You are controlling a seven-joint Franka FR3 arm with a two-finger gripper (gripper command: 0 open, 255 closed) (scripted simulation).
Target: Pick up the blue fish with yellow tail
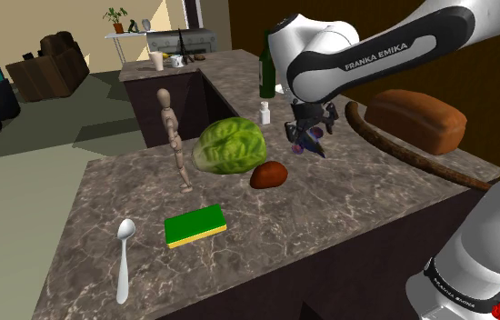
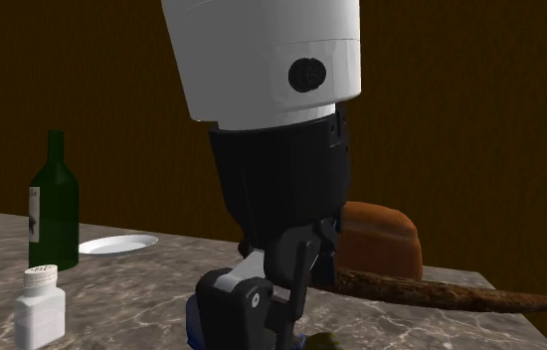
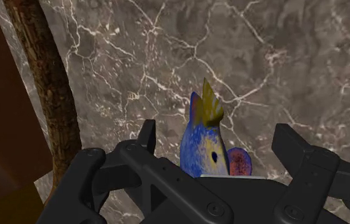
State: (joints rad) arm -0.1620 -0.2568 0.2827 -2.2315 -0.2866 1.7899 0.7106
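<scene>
Fish (image 3: 204,143) noted on counter (image 3: 167,57), between the fingers of the pincer (image 3: 218,132). Pincer spread, gaps seen either side, nothing grasped. Fish judged light, stiff, smooth, likely slippery. Plump mid-body advised for the grip; thin tail to be avoided.

Blue fish (image 3: 200,143) btm half hidden behind gripper (image 3: 217,137) body; loaf (image 3: 2,108) cut off at edge.

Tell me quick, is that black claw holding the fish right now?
Gripper: open, its fingers apart on either side of the blue fish, not clasping it.
</scene>
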